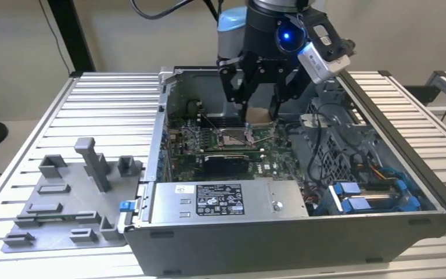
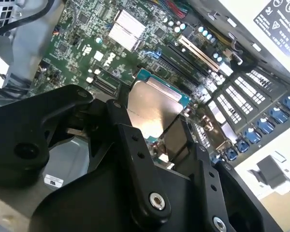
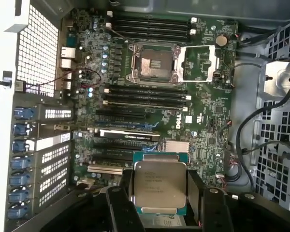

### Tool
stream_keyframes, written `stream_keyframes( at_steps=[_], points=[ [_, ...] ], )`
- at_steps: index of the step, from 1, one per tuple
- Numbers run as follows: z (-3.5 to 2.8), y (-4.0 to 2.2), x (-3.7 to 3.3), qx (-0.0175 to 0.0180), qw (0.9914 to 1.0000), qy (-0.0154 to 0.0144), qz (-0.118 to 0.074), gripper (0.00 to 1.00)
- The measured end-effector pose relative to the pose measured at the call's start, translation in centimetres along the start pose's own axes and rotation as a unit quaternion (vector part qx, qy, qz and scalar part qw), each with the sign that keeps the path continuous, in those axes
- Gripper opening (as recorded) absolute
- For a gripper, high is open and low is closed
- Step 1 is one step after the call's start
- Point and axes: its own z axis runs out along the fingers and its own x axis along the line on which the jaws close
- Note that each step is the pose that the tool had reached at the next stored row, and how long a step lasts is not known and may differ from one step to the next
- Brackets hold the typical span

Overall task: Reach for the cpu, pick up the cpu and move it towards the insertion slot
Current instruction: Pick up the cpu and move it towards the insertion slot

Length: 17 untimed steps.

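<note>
Entry: gripper (image 3: 159, 203) pinching the cpu (image 3: 159, 186) by opposite edges, above the motherboard (image 3: 208, 121), apart from the insertion slot (image 3: 152, 65). We judge slippage the risk: so thin an edge grip could let the chip tilt.

cpu (image 2: 157, 104) partly behind tool (image 2: 154, 133)

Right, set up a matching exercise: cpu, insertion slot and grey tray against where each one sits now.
Things:
1. cpu
2. insertion slot
3. grey plastic tray

Places:
A. on the table, outside the computer case
B. gripped in the claw, above the motherboard
C. on the motherboard, metal frame swung open

Pairs: 1-B, 2-C, 3-A
</note>
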Motion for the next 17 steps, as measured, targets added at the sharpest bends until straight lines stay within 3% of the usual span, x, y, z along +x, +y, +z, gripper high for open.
stream_keyframes(
  at_steps=[5, 11, 17],
  points=[
    [-0.01, -0.04, -0.73, 0.0000, 1.00000, 0.0001, 0.000, 0.00],
    [0.00, 0.04, -0.84, 0.0000, 1.00000, 0.0000, 0.000, 0.00],
    [0.07, 1.37, -1.03, 0.0001, 1.00000, 0.0000, 0.000, 0.00]
  ],
)
